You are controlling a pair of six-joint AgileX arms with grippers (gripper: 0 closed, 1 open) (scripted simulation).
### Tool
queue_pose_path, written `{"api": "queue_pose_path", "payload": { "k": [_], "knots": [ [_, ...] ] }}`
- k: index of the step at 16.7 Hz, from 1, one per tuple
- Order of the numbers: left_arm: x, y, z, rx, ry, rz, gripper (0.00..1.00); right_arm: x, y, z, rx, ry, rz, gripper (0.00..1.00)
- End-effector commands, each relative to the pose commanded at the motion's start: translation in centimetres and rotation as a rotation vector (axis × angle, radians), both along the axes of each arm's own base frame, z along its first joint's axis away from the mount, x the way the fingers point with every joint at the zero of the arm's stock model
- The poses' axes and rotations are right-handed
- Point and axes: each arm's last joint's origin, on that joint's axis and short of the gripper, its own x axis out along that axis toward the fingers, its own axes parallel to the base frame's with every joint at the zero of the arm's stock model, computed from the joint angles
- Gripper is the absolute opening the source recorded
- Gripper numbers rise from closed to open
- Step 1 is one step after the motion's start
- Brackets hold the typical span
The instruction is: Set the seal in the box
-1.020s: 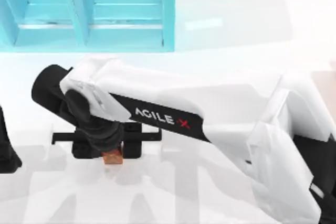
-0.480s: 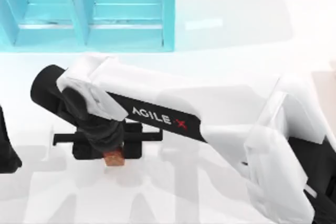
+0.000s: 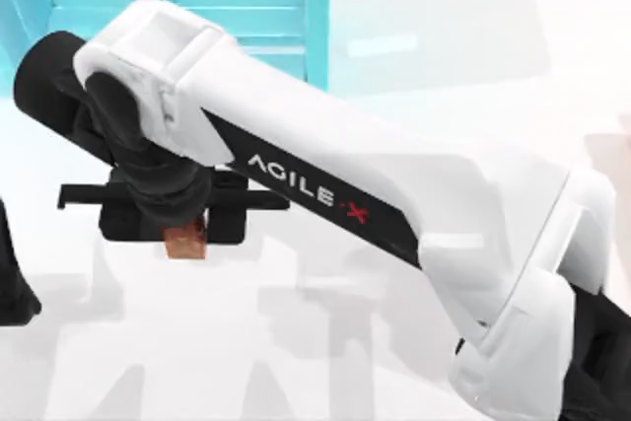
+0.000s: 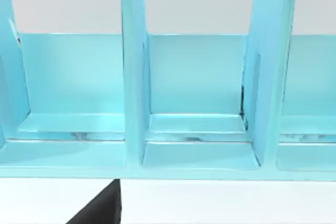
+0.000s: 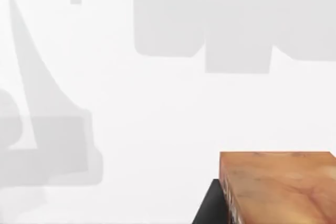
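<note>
The seal is gripped by the right end effector, whose fingers are closed on it; the block hangs below the black hand, above the bench towards its left side and short of the far-left corner where the box stands. In the right wrist view the seal is seen with bare white surface beneath it and shadows well apart from it, so it is judged to be lifted clear rather than resting.

The step in hand appears to be the carry to the box. It would be done well if the seal is kept above the thick front wall until it is over one compartment — not over a divider — and lowered only then, with the grip kept firm until the block is near the floor.

The right arm is stretched across the bench from the near-right corner, the wrist bent downward at its end. The left arm is parked at the left edge — its camera faces the box compartments.
</note>
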Motion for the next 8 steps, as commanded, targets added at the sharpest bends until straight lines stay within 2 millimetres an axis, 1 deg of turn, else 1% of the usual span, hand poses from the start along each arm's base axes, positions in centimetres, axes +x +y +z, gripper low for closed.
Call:
{"api": "queue_pose_path", "payload": {
  "k": [1, 3, 8],
  "knots": [
    [0.0, 0.0, 0.0, 0.000, 0.000, 0.000, 1.00, -0.1, -0.2, 0.8, -0.001, -0.001, 0.000, 0.00],
    [0.0, 0.0, 0.0, 0.000, 0.000, 0.000, 1.00, -0.4, -0.6, 1.6, -0.021, 0.008, 0.005, 0.00],
    [0.0, 0.0, 0.0, 0.000, 0.000, 0.000, 1.00, -0.6, -0.9, 1.9, -0.039, 0.017, 0.013, 0.00]
  ]
}}
